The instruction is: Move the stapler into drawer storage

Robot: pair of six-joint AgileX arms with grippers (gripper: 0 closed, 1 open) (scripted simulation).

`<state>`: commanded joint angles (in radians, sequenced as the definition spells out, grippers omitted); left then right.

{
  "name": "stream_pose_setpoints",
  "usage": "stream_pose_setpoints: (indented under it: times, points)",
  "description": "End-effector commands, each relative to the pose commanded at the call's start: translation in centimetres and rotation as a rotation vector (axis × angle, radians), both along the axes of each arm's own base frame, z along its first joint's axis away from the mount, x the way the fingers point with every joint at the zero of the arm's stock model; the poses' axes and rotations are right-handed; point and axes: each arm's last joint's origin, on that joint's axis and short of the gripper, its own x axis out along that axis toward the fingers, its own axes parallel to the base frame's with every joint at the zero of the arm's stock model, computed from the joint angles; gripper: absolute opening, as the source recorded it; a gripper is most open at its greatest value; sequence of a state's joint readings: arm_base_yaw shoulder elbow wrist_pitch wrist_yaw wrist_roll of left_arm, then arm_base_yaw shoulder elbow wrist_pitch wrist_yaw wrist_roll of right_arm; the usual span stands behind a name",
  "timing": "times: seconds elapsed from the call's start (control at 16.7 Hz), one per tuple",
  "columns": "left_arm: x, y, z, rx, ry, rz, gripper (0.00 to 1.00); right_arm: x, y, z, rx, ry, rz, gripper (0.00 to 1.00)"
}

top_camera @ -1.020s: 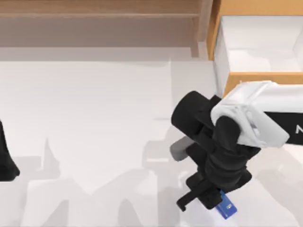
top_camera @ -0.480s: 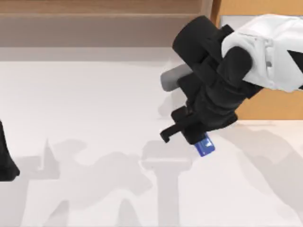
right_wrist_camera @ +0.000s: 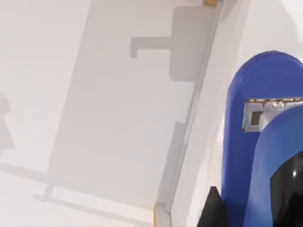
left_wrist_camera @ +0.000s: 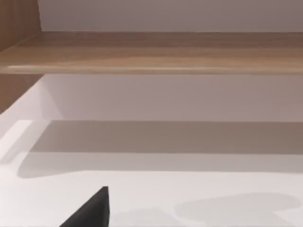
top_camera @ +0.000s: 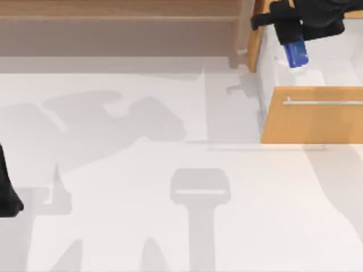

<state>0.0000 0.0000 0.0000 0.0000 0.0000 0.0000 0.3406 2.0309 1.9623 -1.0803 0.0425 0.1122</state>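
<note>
The blue stapler (top_camera: 295,54) hangs above the open drawer's white interior (top_camera: 334,65), near its back left corner. My right gripper (top_camera: 294,37) is shut on it at the top right of the table. In the right wrist view the stapler (right_wrist_camera: 255,142) is close up, with its metal mouth showing and the drawer's white wall (right_wrist_camera: 199,142) beside it. The drawer's orange-brown front (top_camera: 312,124) with its silver bar handle (top_camera: 323,102) is pulled out toward the table's front. My left arm (top_camera: 7,192) stays parked at the table's left edge.
A brown open shelf unit (top_camera: 119,22) runs along the back, left of the drawer; its wooden shelf (left_wrist_camera: 151,52) faces the left wrist camera. The white tabletop (top_camera: 142,170) spreads across the middle and front.
My right gripper has carried the stapler from the table's front right, up and back, to above the open drawer. The left arm has not moved.
</note>
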Motion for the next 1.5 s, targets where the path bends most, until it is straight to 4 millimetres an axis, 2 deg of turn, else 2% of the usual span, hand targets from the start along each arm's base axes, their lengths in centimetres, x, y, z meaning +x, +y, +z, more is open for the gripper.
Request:
stream_pose_setpoints:
  times: [0.12, 0.3, 0.48, 0.6, 1.5]
  points:
    - [0.0, 0.0, 0.0, 0.000, 0.000, 0.000, 1.00, 2.9, -3.4, -1.8, -0.034, 0.057, -0.097, 0.00]
    - [0.0, 0.0, 0.0, 0.000, 0.000, 0.000, 1.00, 5.8, -6.8, -6.6, -0.070, 0.201, -0.191, 0.00]
    - [0.0, 0.0, 0.0, 0.000, 0.000, 0.000, 1.00, 6.9, -7.5, -11.1, -0.077, 0.340, -0.224, 0.00]
    - [0.0, 0.0, 0.0, 0.000, 0.000, 0.000, 1.00, 7.0, -7.5, -12.6, -0.072, 0.398, -0.235, 0.00]
    - [0.0, 0.0, 0.0, 0.000, 0.000, 0.000, 1.00, 7.0, -7.6, -14.0, -0.070, 0.417, -0.239, 0.00]
